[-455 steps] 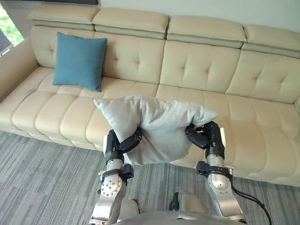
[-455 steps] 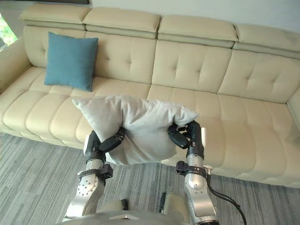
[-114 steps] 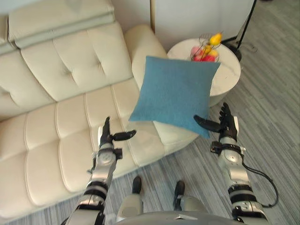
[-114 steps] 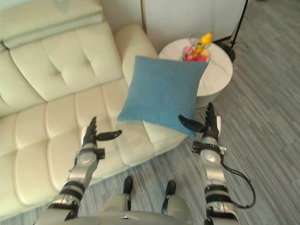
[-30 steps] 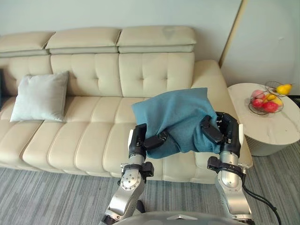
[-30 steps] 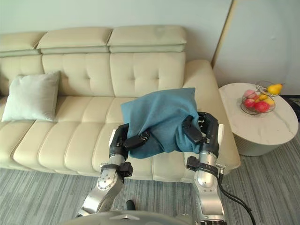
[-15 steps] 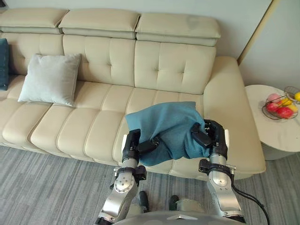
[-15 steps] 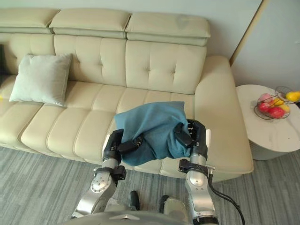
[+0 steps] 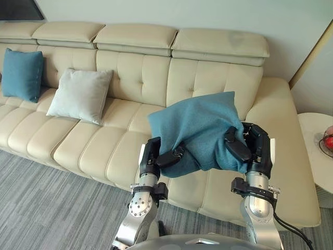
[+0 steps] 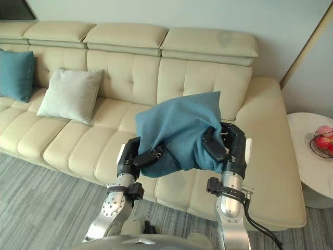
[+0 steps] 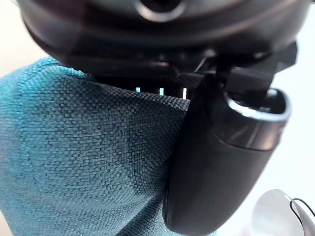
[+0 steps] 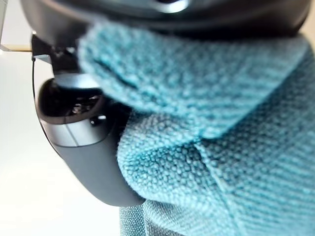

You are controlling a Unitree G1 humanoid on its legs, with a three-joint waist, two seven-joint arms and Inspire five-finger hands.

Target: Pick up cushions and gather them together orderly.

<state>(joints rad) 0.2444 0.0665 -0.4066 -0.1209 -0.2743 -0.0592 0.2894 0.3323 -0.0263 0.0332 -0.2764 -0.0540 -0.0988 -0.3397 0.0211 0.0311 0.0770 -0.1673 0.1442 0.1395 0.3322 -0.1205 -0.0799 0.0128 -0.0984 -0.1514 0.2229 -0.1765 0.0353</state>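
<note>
I hold a teal cushion [image 9: 200,127] in the air in front of the cream sofa [image 9: 130,67], above its seat's front edge. My left hand [image 9: 156,158] grips the cushion's lower left part and my right hand [image 9: 248,148] grips its right side; both are curled into the fabric [image 11: 83,147] [image 12: 206,162]. On the sofa's left part a light grey cushion [image 9: 80,95] leans against the backrest. A second teal cushion [image 9: 21,74] leans beside it at the far left.
A round white side table [image 10: 312,151] with a wire fruit basket [image 10: 323,140] stands right of the sofa's arm. Grey striped carpet [image 9: 47,208] lies in front of the sofa. The seats between the grey cushion and the sofa's right arm are bare.
The view has swung left, bringing the far-left teal cushion into sight. The held teal cushion sits higher in my hands than half a second ago.
</note>
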